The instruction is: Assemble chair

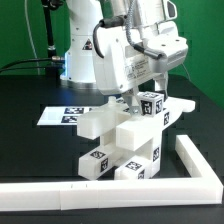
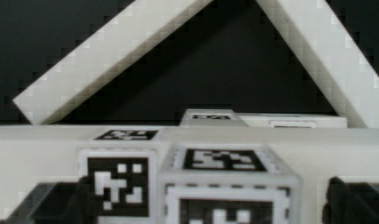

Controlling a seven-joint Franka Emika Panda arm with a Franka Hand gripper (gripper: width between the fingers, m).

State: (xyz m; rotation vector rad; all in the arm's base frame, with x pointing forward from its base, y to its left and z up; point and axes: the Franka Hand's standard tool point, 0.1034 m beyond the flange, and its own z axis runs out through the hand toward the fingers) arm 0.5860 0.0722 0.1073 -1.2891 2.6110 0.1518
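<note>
The tool is positioned at a tagged cube-topped post of the chair on the black bench; its jaw state cannot be determined.

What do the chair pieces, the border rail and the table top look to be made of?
Chair: apparently matte white plastic, with blocky moulded edges and no grain; its black-and-white tags look like printed stickers. Border rail: similar matte white, probably plastic or painted board; I cannot tell which. Table: flat black and low-gloss; the material is unclear.
</note>
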